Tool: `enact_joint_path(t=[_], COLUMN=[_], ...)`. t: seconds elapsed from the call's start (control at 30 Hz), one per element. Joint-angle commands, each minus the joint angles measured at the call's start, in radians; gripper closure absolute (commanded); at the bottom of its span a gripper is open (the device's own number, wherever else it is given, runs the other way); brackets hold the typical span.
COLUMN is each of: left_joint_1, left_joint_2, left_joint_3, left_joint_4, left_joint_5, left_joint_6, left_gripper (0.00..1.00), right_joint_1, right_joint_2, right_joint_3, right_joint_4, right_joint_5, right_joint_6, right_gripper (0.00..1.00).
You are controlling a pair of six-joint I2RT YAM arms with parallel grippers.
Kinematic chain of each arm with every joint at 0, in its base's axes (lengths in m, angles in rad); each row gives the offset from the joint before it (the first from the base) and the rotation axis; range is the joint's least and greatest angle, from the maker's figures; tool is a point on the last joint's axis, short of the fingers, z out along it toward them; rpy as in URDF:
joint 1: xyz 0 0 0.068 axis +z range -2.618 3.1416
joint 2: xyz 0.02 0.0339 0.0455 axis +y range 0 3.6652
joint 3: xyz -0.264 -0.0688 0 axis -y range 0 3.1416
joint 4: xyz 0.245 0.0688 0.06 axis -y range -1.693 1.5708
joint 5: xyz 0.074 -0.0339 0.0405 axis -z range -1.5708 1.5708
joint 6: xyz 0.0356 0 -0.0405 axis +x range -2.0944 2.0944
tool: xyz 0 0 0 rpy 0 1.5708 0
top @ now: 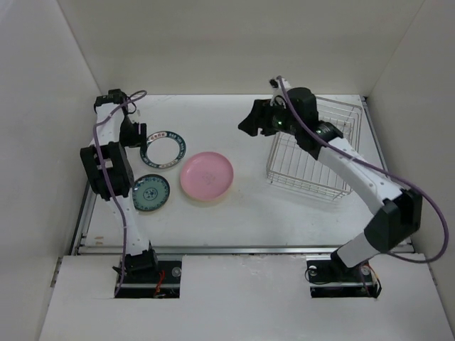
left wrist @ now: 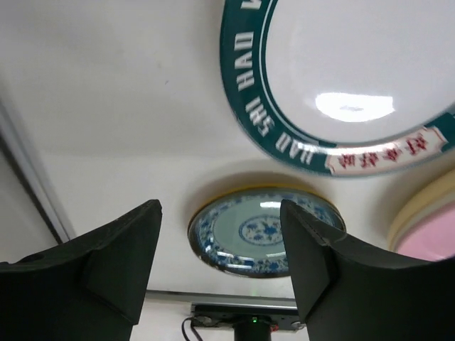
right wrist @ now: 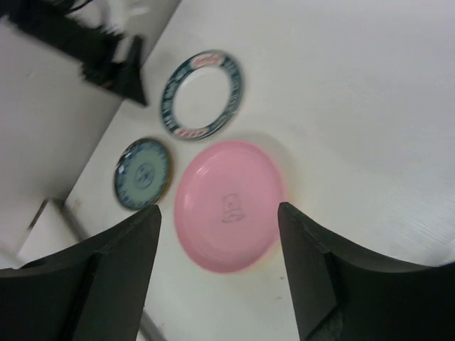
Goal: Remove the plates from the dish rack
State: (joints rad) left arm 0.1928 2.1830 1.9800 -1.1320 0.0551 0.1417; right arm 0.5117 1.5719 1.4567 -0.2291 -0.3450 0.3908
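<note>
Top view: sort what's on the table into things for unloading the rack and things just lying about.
For the job: dish rack, pink plate, white plate with dark lettered rim, small teal patterned plate.
Lying about: nothing else loose that I can see, only the table itself.

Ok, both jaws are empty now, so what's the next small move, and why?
I'd probably pull the right gripper away from the dish rack and stop: from above the rack shows no plate, while the pink plate, the teal plate and the green-rimmed white plate lie flat on the table. Both jaws stand open.
</note>
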Motion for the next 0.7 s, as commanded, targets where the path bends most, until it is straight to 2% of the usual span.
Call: enact_joint_path(t=[0.0, 0.03, 0.1, 0.13, 0.27, 0.33, 0.4, 0.53, 0.67], left_joint_1=[0.005, 0.005, 0.016, 0.026, 0.077, 0.117, 0.128, 0.14, 0.14], left_joint_2=[-0.242, -0.277, -0.377, -0.405, -0.526, -0.589, -0.629, -0.742, -0.842], left_joint_3=[-0.044, -0.064, -0.119, -0.133, -0.196, -0.248, -0.289, -0.423, -0.532], left_joint_4=[0.036, 0.05, 0.077, 0.086, 0.109, 0.121, 0.13, 0.173, 0.186], left_joint_5=[-0.034, -0.044, -0.087, -0.115, -0.265, -0.345, -0.42, -0.518, -0.494], left_joint_6=[-0.051, -0.063, -0.1, -0.112, -0.154, -0.165, -0.165, -0.165, -0.174], left_gripper=[0.35, 0.35, 0.3, 0.28, 0.18, 0.15, 0.14, 0.03, 0.01], right_joint_1=[-0.012, -0.012, -0.047, -0.058, -0.108, -0.122, -0.131, -0.131, -0.131], right_joint_2=[-0.151, -0.173, -0.22, -0.28, -0.456, -0.525, -0.624, -0.746, -0.782], right_joint_3=[0.005, -0.008, -0.05, -0.071, -0.186, -0.246, -0.283, -0.346, -0.357], right_joint_4=[-0.165, -0.253, -0.323, -0.367, -0.414, -0.429, -0.44, -0.44, -0.466], right_joint_5=[0.416, 0.502, 0.697, 0.746, 0.961, 1.079, 1.127, 1.152, 1.128], right_joint_6=[0.005, 0.035, 0.068, 0.094, 0.155, 0.178, 0.203, 0.203, 0.203], right_gripper=[0.25, 0.19, 0.14, 0.09, 0.0, 0.0, 0.0, 0.0, 0.0])
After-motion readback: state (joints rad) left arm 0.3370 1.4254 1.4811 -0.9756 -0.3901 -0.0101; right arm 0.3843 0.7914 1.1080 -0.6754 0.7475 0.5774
